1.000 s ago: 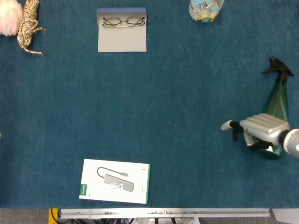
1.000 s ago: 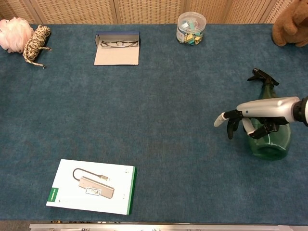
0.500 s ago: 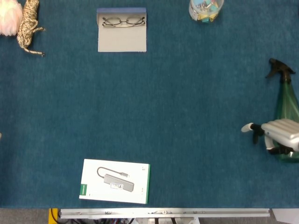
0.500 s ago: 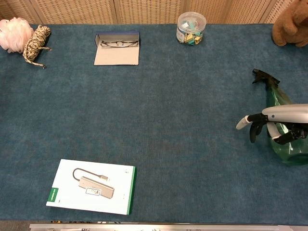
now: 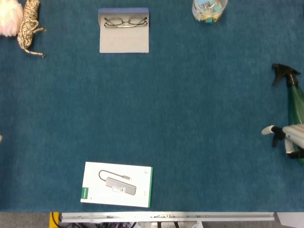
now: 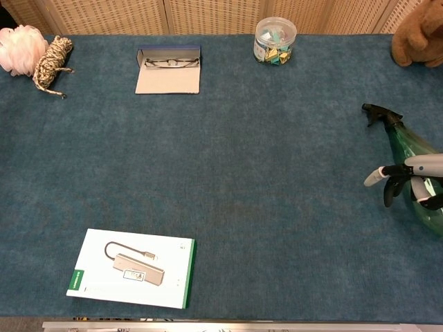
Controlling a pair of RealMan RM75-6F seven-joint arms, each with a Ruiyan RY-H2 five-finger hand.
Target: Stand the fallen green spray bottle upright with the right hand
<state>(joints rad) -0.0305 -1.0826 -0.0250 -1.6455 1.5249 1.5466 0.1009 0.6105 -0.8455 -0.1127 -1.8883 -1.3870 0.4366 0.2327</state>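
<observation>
Green spray bottle (image 6: 408, 149) in right hand (image 6: 415, 183)

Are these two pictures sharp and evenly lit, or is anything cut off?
Head view: even light, no glare, sharp; the green spray bottle and right hand are cropped at the right edge. Chest view: equally soft light, faint shadows, same cropping.

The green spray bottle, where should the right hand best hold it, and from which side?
Probably the wide green body of the green spray bottle, approached from the near-right edge, where the right hand already reaches over it. The black trigger head is narrow and irregular, so it offers a poorer hold.
</observation>
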